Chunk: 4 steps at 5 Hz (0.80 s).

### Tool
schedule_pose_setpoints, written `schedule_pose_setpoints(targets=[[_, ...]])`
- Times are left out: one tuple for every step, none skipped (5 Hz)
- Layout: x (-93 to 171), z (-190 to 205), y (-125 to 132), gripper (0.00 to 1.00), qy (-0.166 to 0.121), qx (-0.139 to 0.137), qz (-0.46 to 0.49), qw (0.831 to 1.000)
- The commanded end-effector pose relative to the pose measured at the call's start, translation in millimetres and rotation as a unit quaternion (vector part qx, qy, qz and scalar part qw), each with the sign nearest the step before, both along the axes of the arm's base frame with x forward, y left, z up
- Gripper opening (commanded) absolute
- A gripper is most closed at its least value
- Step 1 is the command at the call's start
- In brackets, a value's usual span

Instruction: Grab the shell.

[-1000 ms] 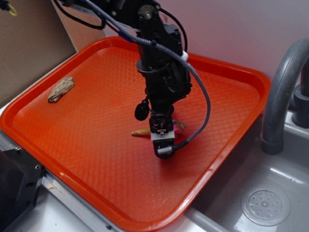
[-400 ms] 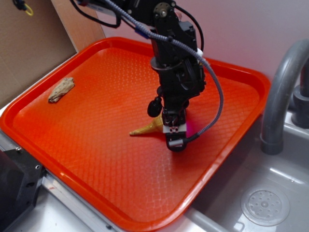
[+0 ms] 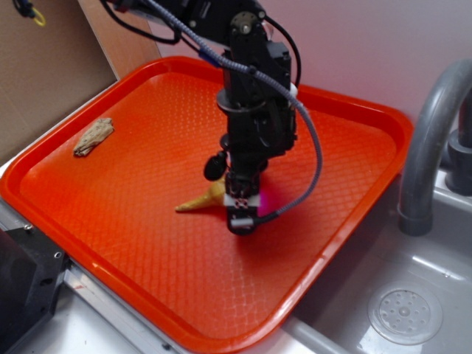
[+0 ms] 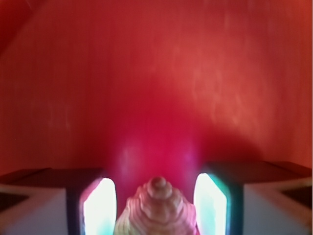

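The gripper stands near the middle of the orange tray, pointing down, its jaws clamped on the thick whorled end of the shell. The shell's long pointed tail sticks out to the left of the fingers, low over the tray floor; whether the tip touches the tray is hard to tell. In the wrist view the shell's knobbly spiral top sits between the two glowing finger pads, close against them, with blurred red tray behind. A flat grey-brown bark-like piece lies well apart at the far left of the tray. To the right of the tray stand a grey faucet and a sink with its drain.
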<state>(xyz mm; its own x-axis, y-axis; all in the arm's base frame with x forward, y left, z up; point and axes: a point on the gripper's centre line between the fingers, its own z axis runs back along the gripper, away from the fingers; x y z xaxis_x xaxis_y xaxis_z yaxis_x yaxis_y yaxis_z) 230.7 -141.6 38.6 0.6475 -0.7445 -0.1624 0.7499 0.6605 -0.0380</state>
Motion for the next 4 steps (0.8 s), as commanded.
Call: schedule_pose_setpoints(targets=[[23.0,103.4,53.0,0.00,-0.044,0.012,0.198,0.979],[10.7,152.9,97.0,0.00,-0.060,0.005,0.319,0.946],[-18.0,190.4,117.8,0.00,-0.096,-0.009,0.431,0.897],[-37.1,207.3,123.4,0.00,-0.128,-0.023,0.482,0.866]])
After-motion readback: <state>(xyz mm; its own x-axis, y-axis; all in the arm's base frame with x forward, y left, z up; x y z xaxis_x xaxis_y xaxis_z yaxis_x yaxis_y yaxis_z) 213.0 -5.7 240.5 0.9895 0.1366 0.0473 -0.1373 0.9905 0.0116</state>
